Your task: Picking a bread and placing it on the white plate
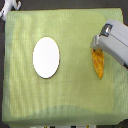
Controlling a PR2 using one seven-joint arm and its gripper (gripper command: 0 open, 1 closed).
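The bread (99, 63) is a long orange-yellow loaf lying on the green cloth at the exterior view's right, its far end hidden under the arm. The white plate (46, 57) is a plain oval, bare, on the cloth to the left of centre. My gripper (95, 44) reaches in from the right edge, its grey-white body slanting down toward the loaf's upper end. The fingertips are small and blurred against the bread, so their state does not show. A wide strip of cloth lies between the loaf and the plate.
A green woven cloth (65, 95) covers the table (65, 124) nearly edge to edge. A white object (9, 7) sits at the top left corner beyond the cloth.
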